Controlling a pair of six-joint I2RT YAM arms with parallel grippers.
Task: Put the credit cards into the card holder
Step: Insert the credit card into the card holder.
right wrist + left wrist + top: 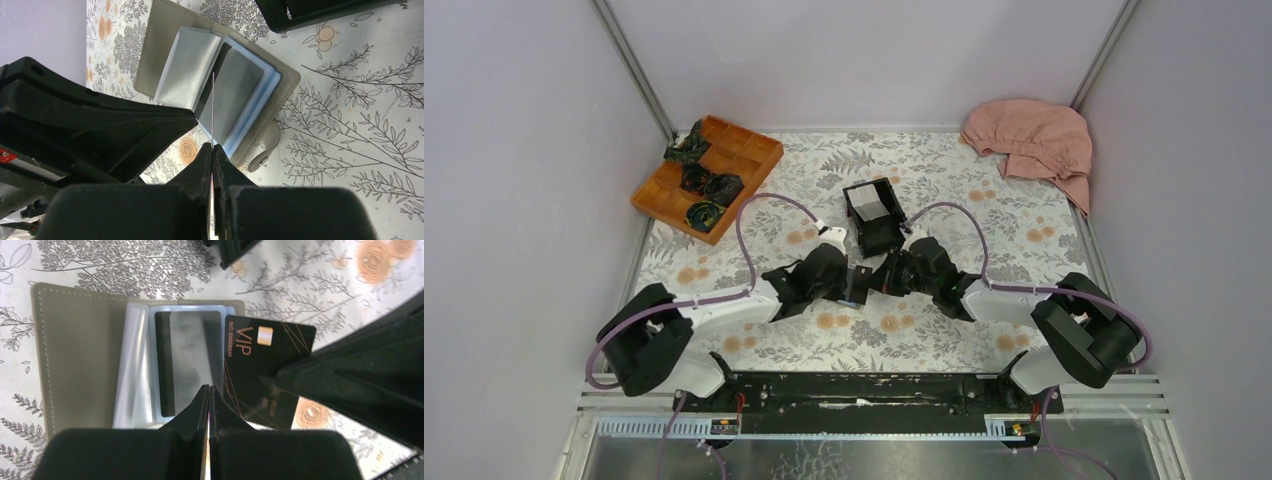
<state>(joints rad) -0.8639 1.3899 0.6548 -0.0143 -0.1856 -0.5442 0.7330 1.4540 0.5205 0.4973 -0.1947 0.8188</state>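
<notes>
The grey card holder point(75, 355) lies open on the floral table, its clear sleeves point(187, 62) fanned up. One sleeve holds a card with a dark stripe point(187, 362). My right gripper point(212, 146) is shut on a credit card point(260, 355), black with gold VIP lettering. That card shows edge-on point(213, 105) in the right wrist view, its far end at the sleeves. My left gripper point(208, 388) is shut, its tips at the near edge of the sleeves; I cannot tell whether it pinches one. More white cards point(869, 206) sit in the black box point(886, 236).
An orange divided tray point(746, 142) with dark bundles stands at the back left. A pink cloth point(1031, 140) lies in the back right corner. The black box stands just behind both grippers point(864, 280). Lilac walls close in on three sides.
</notes>
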